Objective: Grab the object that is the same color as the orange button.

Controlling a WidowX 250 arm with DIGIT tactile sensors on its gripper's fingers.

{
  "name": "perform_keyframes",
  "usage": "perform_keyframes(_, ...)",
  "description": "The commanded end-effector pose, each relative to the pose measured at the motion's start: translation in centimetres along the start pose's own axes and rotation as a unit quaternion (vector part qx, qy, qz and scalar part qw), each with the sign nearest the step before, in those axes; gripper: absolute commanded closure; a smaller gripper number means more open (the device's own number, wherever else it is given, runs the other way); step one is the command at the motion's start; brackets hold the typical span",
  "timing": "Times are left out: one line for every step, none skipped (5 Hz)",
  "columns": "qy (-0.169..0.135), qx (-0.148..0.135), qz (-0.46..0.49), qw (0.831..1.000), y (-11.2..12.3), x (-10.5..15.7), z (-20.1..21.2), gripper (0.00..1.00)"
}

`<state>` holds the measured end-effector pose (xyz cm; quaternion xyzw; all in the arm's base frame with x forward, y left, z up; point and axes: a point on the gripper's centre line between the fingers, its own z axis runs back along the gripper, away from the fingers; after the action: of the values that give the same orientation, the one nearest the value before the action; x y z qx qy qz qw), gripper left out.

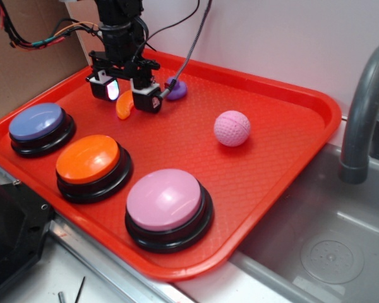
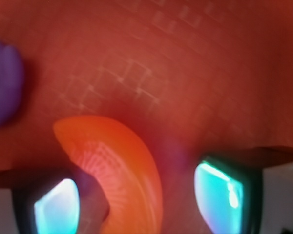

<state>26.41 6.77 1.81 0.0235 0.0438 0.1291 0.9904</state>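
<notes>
The small glossy orange crescent (image 1: pixel 124 108) lies on the red tray (image 1: pixel 278 126) at the back left. My gripper (image 1: pixel 127 96) hangs right over it, jaws open, one finger on each side. In the wrist view the crescent (image 2: pixel 129 165) lies between the two lit pads (image 2: pixel 219 197), closer to the left one, with a gap to the right one. The orange button (image 1: pixel 88 160) with its black base stands at the tray's front left, apart from the gripper.
A purple duck (image 1: pixel 176 88) lies just right of the gripper, but at the left edge in the wrist view (image 2: pixel 5 83). A pink dimpled ball (image 1: pixel 232 128) sits mid-tray. A blue-purple button (image 1: pixel 38 124) and a pink button (image 1: pixel 165 201) flank the orange one. A sink and grey tap (image 1: pixel 360 113) are at right.
</notes>
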Motion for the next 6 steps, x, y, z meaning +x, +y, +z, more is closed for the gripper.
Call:
perform_keyframes(-0.020,-0.009,-0.005,1.000,0.1,0.2,0.0,1.00)
perform_keyframes(-0.019,-0.006,-0.003,1.000,0.2,0.2,0.0,1.00)
perform_keyframes(-0.021,-0.006,-0.003,1.000,0.4,0.2,0.3,1.00)
perform_keyframes(-0.024,-0.011,0.006,1.000,0.3,0.3,1.0,1.00)
perform_keyframes(-0.026,-0.040,0.068,0.997,-0.9,0.1,5.0,1.00)
perform_keyframes(-0.046,-0.059,0.106,0.992,-2.6,-2.4,10.0,1.00)
